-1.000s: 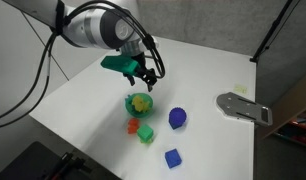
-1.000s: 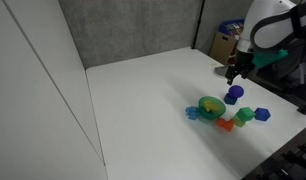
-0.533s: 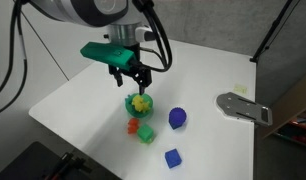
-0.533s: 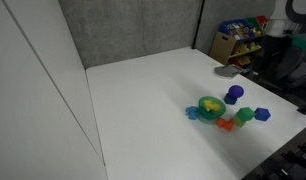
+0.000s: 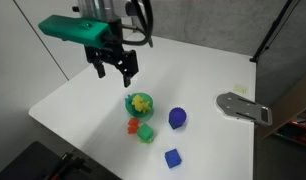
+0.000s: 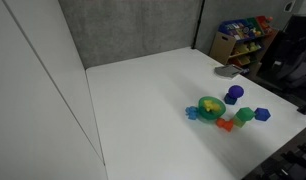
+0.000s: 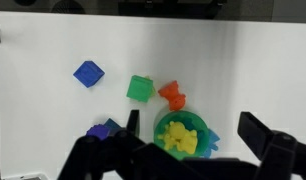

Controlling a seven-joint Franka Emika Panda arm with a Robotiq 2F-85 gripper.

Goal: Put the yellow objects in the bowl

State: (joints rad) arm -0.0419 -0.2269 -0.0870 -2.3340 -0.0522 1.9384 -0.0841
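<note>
The green bowl (image 5: 130, 101) stands on the white table and holds the yellow objects (image 5: 141, 101), which lie together inside it. It also shows in an exterior view (image 6: 209, 107) and in the wrist view (image 7: 161, 126), with the yellow objects (image 7: 178, 137) visible inside. My gripper (image 5: 113, 68) hangs open and empty well above the table, up and back from the bowl. In the wrist view the open fingers (image 7: 193, 133) frame the bowl far below. The gripper is out of sight in one exterior view.
An orange piece (image 5: 132, 125), a green cube (image 5: 146, 133), a blue ball (image 5: 177, 118) and a blue block (image 5: 172, 157) lie close to the bowl. A small blue piece (image 6: 193, 113) touches the bowl's side. A grey flat object (image 5: 243, 107) lies near the table edge.
The gripper has risen from already high above the table and moved away from the bowl, staying open. The arm has left one exterior view. The yellow objects stay in the bowl.
</note>
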